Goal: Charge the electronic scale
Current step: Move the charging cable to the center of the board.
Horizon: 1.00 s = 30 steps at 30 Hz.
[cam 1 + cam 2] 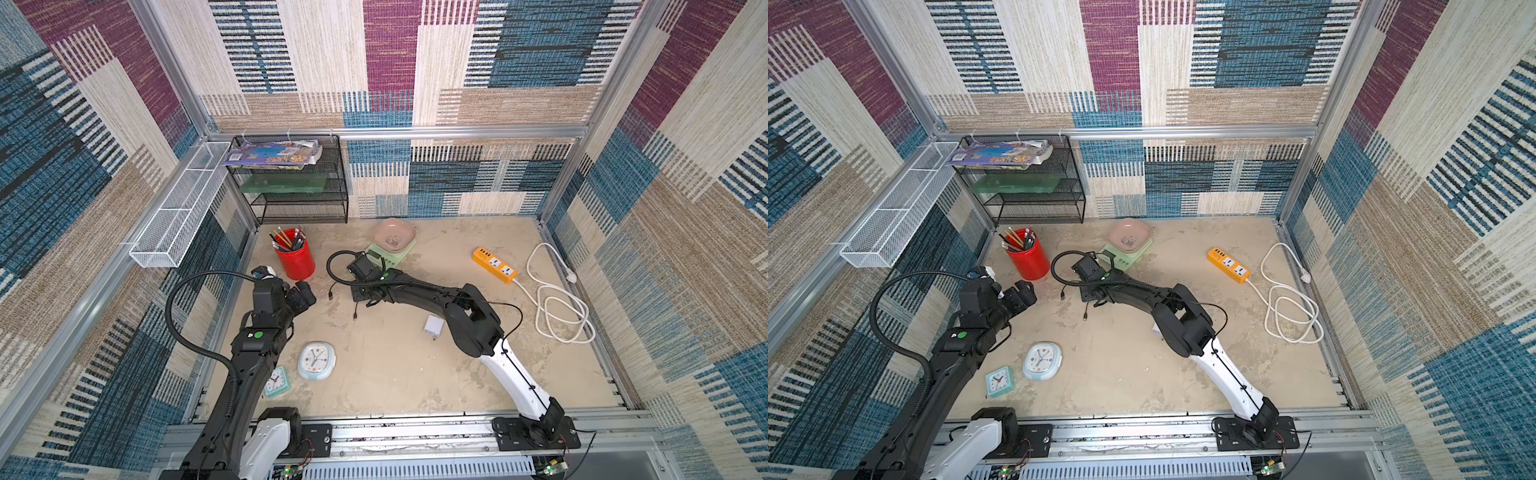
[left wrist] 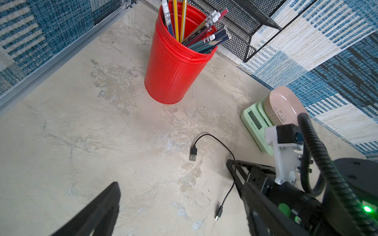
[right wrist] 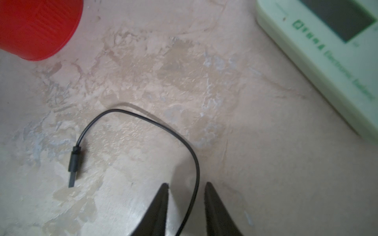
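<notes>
The electronic scale (image 1: pixel 384 254) (image 1: pixel 1121 257) is mint green with a pink panda tray (image 1: pixel 393 237) on top. It stands at the back of the table and also shows in the wrist views (image 2: pixel 253 120) (image 3: pixel 327 51). In front of it lies a thin black USB cable (image 2: pixel 222 143), with its wide plug (image 2: pixel 193 154) (image 3: pixel 74 163) and its small plug (image 2: pixel 218 214) both free. My right gripper (image 1: pixel 365 300) (image 3: pixel 186 183) is down at the table with the cable running between its fingers, which stand slightly apart. My left gripper (image 1: pixel 305 295) (image 2: pixel 184 214) hovers open and empty, left of the cable.
A red pencil cup (image 1: pixel 296 259) stands left of the scale, with a black mesh rack (image 1: pixel 291 178) behind it. An orange power strip (image 1: pixel 494 264) with a coiled white cord (image 1: pixel 557 307) lies at the right. A white charger block (image 1: pixel 433 326) lies by my right arm. Two clocks (image 1: pixel 316 360) (image 1: pixel 276 380) lie front left.
</notes>
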{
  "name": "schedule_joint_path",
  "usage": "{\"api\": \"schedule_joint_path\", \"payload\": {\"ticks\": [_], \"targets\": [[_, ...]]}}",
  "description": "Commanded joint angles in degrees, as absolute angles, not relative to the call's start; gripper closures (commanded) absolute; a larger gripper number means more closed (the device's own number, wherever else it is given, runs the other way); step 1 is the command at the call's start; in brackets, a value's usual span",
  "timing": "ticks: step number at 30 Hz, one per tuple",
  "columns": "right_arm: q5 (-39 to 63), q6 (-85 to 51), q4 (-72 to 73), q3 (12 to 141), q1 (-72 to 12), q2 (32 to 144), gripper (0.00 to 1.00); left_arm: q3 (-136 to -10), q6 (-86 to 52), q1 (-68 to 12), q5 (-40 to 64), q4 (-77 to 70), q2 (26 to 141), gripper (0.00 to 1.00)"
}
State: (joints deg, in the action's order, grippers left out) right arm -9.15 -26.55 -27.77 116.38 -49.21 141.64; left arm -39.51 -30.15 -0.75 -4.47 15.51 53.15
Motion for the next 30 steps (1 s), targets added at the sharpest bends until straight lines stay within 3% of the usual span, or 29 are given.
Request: {"api": "schedule_joint_path", "payload": {"ticks": [1,3,8,18,25,28,30], "targets": [[-8.97,-27.35,-29.22,116.48,-49.23,141.70,0.91,-39.48,-32.21,-0.62,-4.13,16.26,53.12,0.07],[-9.11,-27.51,-29.31,115.60,-49.13,140.79,1.00,-39.39,-32.33,-0.62,-3.36,16.04,53.47,0.07],[-7.91,-29.31,-25.32,106.54,-48.66,133.61,1.00,-39.09,-31.37,-0.62,1.78,14.23,55.49,0.07],[-3.63,-40.35,-11.96,74.88,-44.42,108.66,1.00,-39.59,-29.46,-0.80,23.78,3.75,66.12,0.17],[-3.42,-42.71,-13.85,63.86,-43.02,102.15,1.00,-40.39,-29.98,-1.65,25.93,1.95,70.68,0.21],[-3.03,-42.09,-14.75,61.53,-43.58,100.23,0.91,-40.81,-30.01,-2.18,25.92,1.73,71.72,0.22],[-3.87,-40.32,-14.64,60.48,-44.26,98.46,0.73,-41.00,-29.84,-2.28,25.93,1.92,72.35,0.22]]}}
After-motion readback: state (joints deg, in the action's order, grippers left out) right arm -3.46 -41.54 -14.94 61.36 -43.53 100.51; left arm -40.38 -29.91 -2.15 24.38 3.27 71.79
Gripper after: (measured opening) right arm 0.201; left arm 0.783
